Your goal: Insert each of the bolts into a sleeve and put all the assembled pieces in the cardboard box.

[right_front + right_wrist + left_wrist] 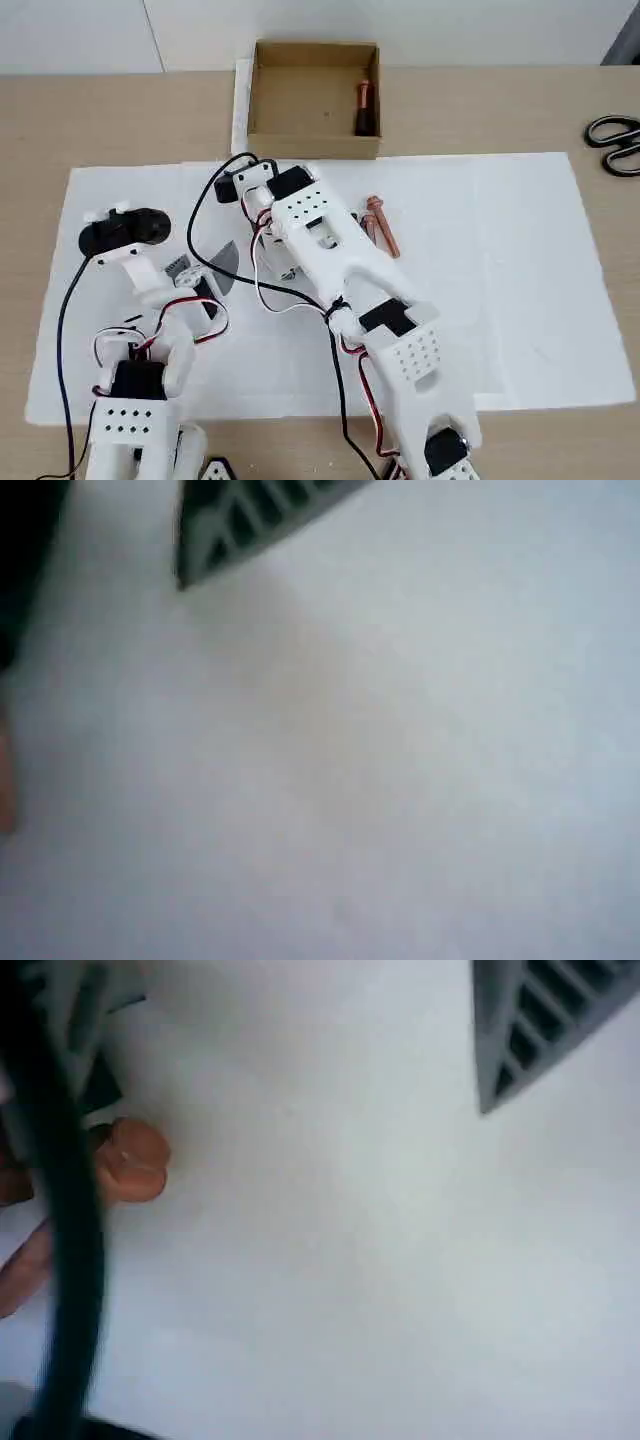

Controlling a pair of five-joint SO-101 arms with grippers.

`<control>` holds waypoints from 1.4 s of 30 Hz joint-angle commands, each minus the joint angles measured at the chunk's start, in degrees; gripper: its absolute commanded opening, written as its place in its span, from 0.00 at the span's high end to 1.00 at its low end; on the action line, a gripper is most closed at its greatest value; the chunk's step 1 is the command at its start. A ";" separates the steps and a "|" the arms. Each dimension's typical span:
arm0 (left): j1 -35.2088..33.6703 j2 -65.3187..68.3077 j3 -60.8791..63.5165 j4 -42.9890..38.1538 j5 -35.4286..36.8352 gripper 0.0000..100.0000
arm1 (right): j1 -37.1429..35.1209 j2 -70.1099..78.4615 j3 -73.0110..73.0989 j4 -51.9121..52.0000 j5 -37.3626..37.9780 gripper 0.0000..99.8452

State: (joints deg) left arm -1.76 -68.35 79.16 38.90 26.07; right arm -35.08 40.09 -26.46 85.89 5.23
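Left end effector (200,268) spread, empty, over white paper (520,260). Right end effector (260,520): cannot tell opening. Copper bolts (381,226) on paper; cardboard box (310,146), scissors (615,143) on surface (100,120).

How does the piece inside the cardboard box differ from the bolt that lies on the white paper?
The piece in the box has a dark sleeve on its near end; the bolt on the paper shows bare copper. The piece lies inside the cardboard box, near its right wall; the bolt lies on the white paper. The piece points straight away; the bolt lies slanted. Both are copper-coloured.
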 commanded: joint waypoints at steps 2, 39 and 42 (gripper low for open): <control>-0.09 -0.88 -0.31 -1.41 -0.44 0.76 | 0.40 2.07 0.53 0.31 0.62 0.81; 0.00 -0.88 -0.75 1.14 -0.44 0.76 | 9.98 -28.09 2.02 12.44 4.22 1.00; 0.09 -0.44 -3.82 4.84 -0.44 0.76 | 15.52 -28.70 4.57 12.62 4.22 1.00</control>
State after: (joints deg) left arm -1.76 -68.35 78.99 41.19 26.07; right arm -24.44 15.47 -22.95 97.67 8.84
